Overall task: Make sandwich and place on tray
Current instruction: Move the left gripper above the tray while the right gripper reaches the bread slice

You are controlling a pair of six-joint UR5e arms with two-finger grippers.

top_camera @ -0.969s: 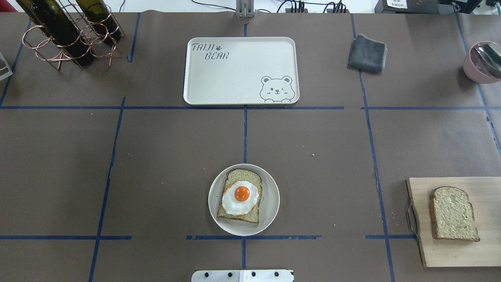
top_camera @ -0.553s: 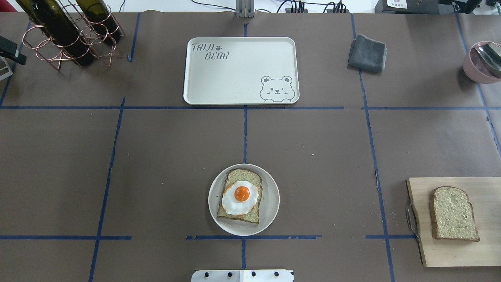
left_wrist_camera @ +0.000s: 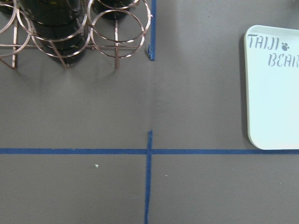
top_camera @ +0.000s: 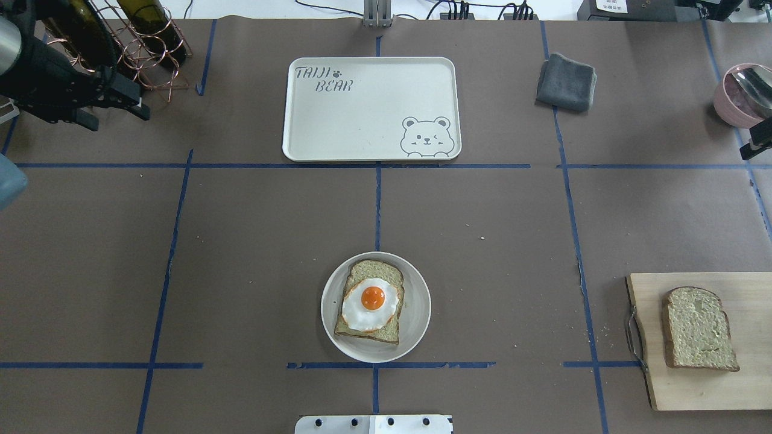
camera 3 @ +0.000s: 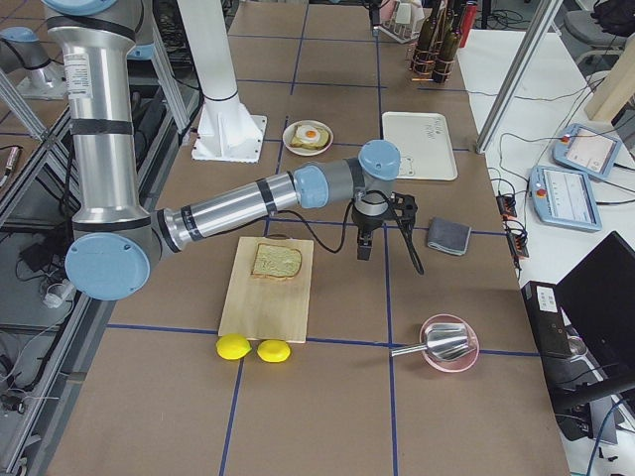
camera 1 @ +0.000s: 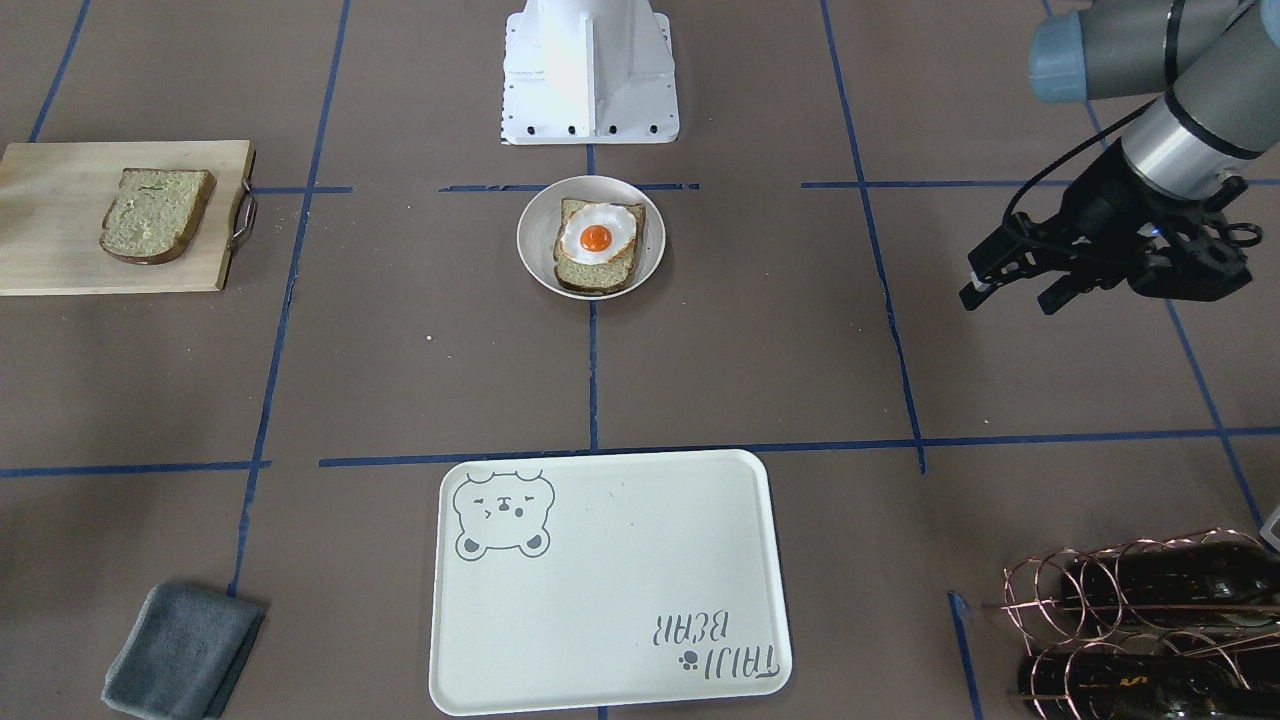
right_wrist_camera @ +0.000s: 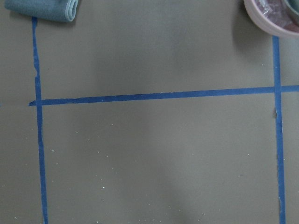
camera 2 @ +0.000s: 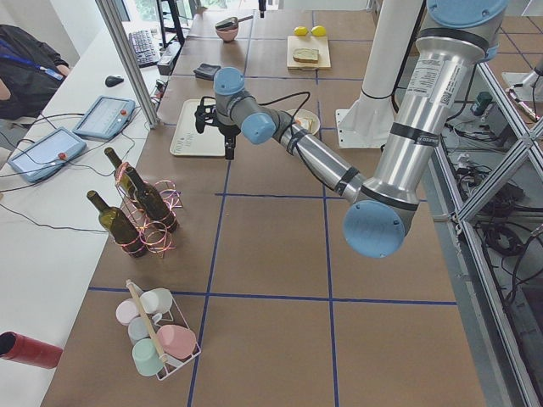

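Sandwich point(top_camera: 369, 304) in two parts: two bread slices, one egg, and one tray point(top_camera: 362, 108) lettered "TAIJI BEAR".
One slice, topped with the egg, lies on the round plate point(top_camera: 416, 313) at near centre. The second slice point(top_camera: 699, 328) lies on the cutting board point(top_camera: 681, 392) at near right, and the tray sits at far centre. The left gripper point(camera 1: 1007, 297) hovers at far left beside the bottle rack point(top_camera: 151, 66), fingers spread wide, holding nothing. The right gripper point(top_camera: 759, 144) hangs at the right edge near the pink bowl point(top_camera: 727, 102); it is wide open.

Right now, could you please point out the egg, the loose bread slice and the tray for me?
egg point(top_camera: 373, 298), overhead view, on its orange yolk.
loose bread slice point(top_camera: 699, 328), overhead view, middle of its pale face.
tray point(top_camera: 371, 111), overhead view, bare floor near its middle.
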